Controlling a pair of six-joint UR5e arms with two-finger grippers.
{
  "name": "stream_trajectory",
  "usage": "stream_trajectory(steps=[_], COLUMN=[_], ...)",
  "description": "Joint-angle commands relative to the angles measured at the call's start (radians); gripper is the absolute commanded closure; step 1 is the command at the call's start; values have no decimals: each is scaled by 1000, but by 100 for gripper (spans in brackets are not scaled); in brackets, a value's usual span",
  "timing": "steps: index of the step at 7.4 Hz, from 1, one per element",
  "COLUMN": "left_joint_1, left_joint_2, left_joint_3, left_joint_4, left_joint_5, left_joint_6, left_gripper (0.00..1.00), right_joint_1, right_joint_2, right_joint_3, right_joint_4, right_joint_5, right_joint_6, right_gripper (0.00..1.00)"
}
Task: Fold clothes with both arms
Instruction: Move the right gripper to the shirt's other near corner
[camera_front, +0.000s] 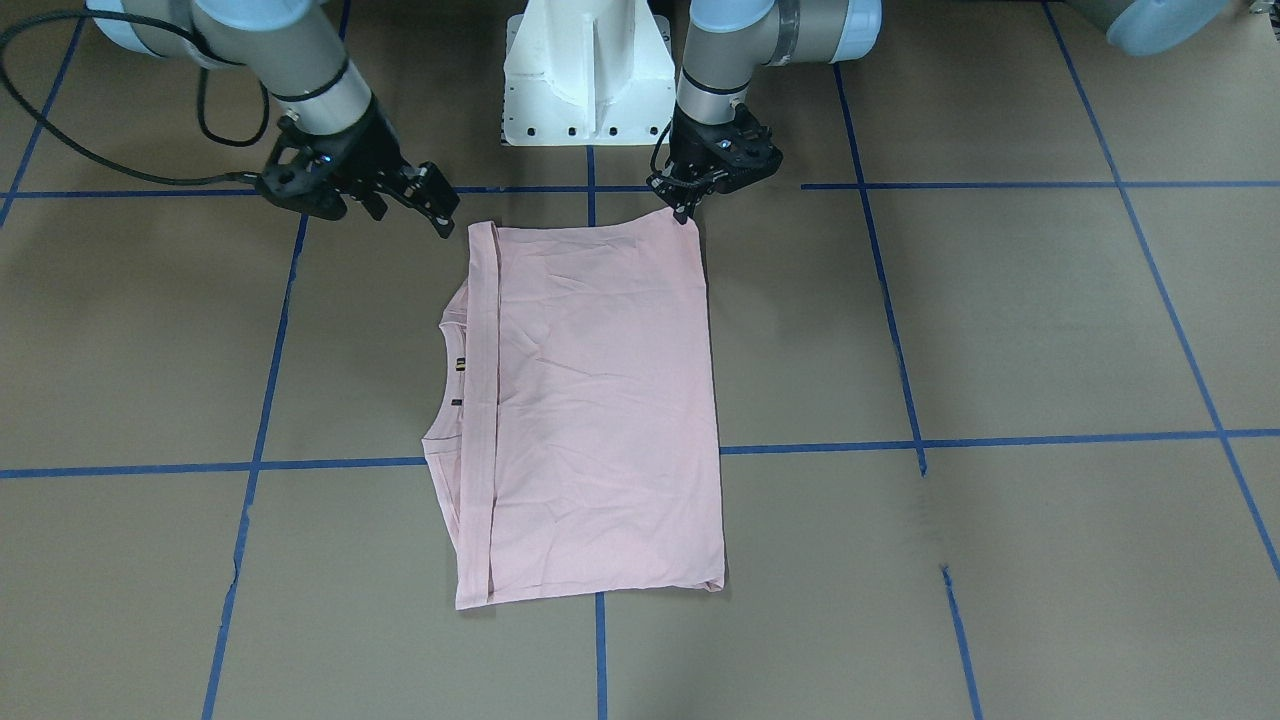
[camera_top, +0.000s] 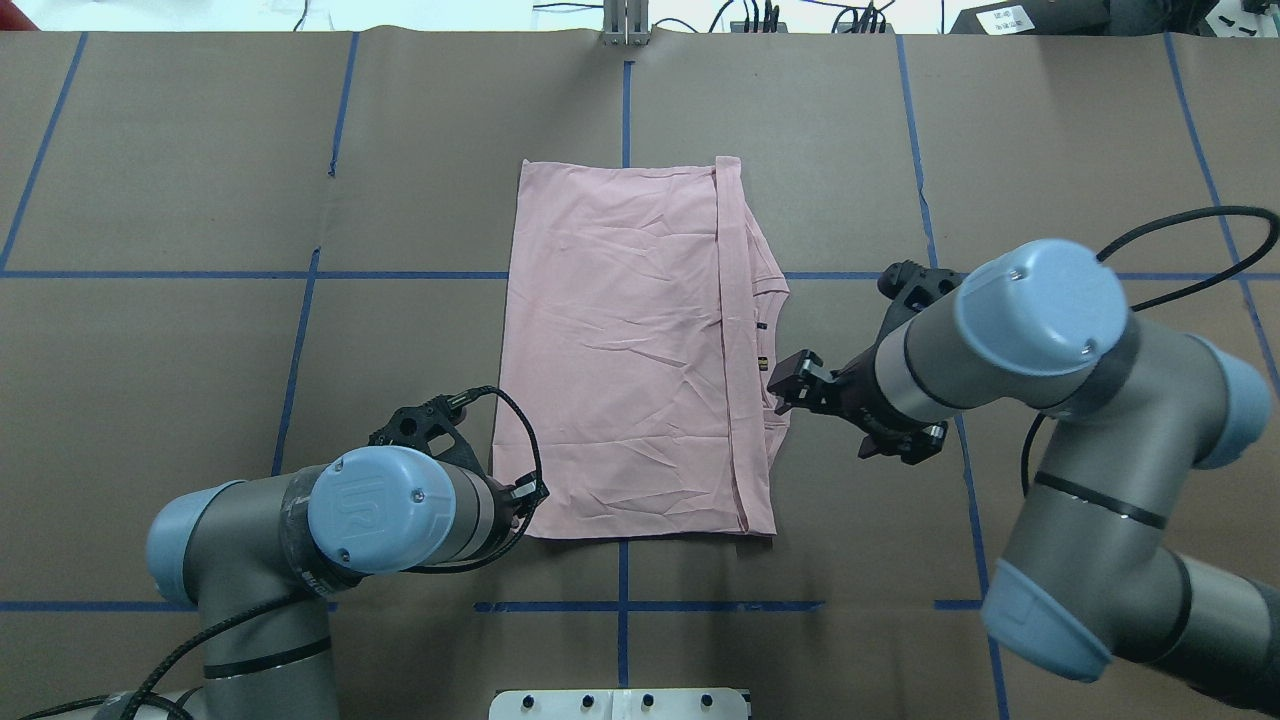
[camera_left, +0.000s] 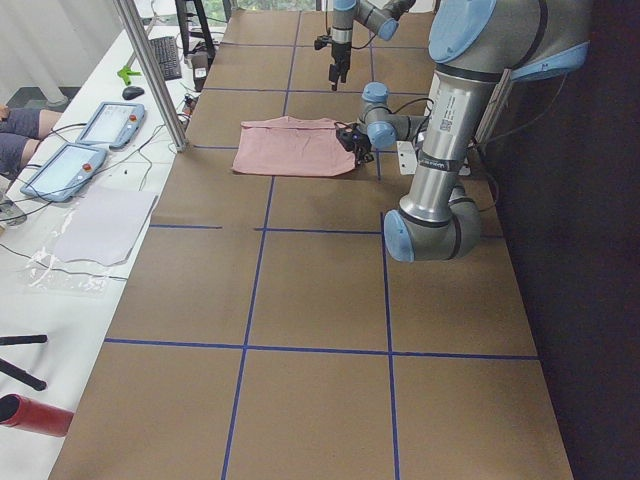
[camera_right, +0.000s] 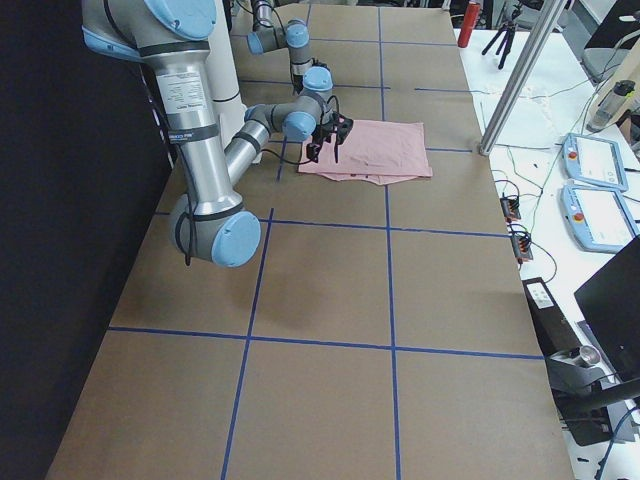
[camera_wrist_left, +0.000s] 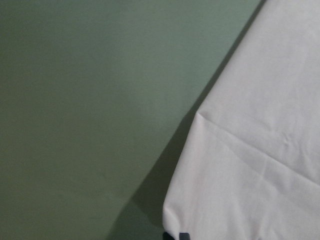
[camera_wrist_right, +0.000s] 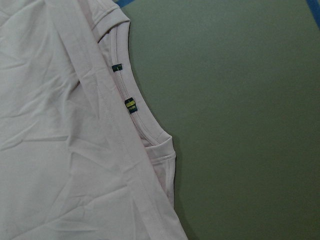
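The pale pink T-shirt (camera_front: 600, 400) (camera_top: 630, 350) lies folded flat in a tall rectangle, plain side up. Its ribbed collar (camera_wrist_right: 131, 105) with two small labels pokes out along one long edge. My left gripper (camera_front: 688, 212) (camera_top: 530, 493) is down at the shirt's near corner by the robot. Its fingers are together, and in the left wrist view the corner of the shirt (camera_wrist_left: 260, 175) runs into the fingertips (camera_wrist_left: 176, 236). My right gripper (camera_front: 440, 205) (camera_top: 790, 382) hovers open just off the collar edge, holding nothing.
The white pedestal base (camera_front: 588, 80) stands just behind the shirt. Blue tape lines (camera_front: 1000, 438) grid the brown table. A side bench holds two tablets (camera_left: 60, 165), a metal post (camera_left: 150, 70) and a plastic sheet. A red cylinder (camera_left: 30, 415) lies near that bench's front.
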Motion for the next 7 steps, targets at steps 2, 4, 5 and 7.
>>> stream_trajectory(steps=[2,4,5,7], left_joint_1=[-1,-1,-1,-1], left_joint_2=[-1,-3,-3,-4], left_joint_3=[3,5,5,2], left_joint_4=[-1,-1,-1,-1], left_joint_5=[1,3,1,1], left_joint_6=[7,7,7,7], left_gripper=[100,100,100,100], right_joint_1=[-125,-159,-172,-185], right_joint_2=[57,125,122,120], right_joint_3=[-112,-189,-197,-209], right_joint_4=[-1,-18,-21,-23], right_joint_5=[-137,-142,-141,-141], right_joint_6=[128,148,155,155], right_gripper=[0,0,0,0])
